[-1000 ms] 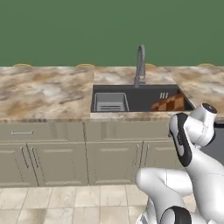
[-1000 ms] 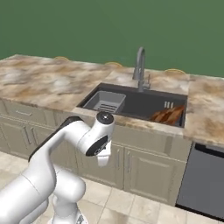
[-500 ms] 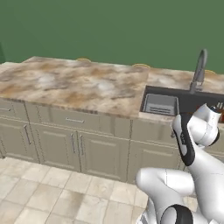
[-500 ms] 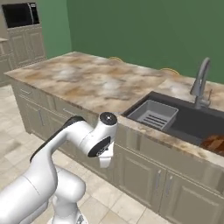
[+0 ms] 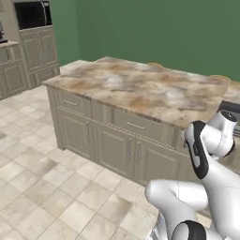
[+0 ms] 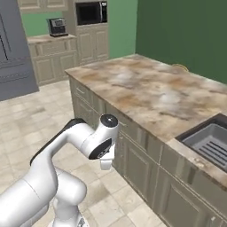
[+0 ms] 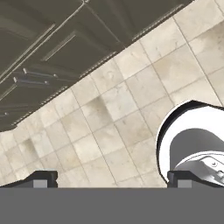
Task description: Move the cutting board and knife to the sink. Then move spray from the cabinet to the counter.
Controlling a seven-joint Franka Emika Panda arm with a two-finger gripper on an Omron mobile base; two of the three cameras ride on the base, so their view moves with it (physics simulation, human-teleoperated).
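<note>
Showing the sink [image 6: 195,135] holding a ribbed basket [image 6: 215,149]

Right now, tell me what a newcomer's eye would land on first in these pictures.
First, the long marbled counter running across the middle of both base views, against the dark green wall. Next, the sink with its ribbed grey basket, at the right edge of the right base view. In the hand view the gripper points at the tiled floor, jaws wide apart and empty.
</note>
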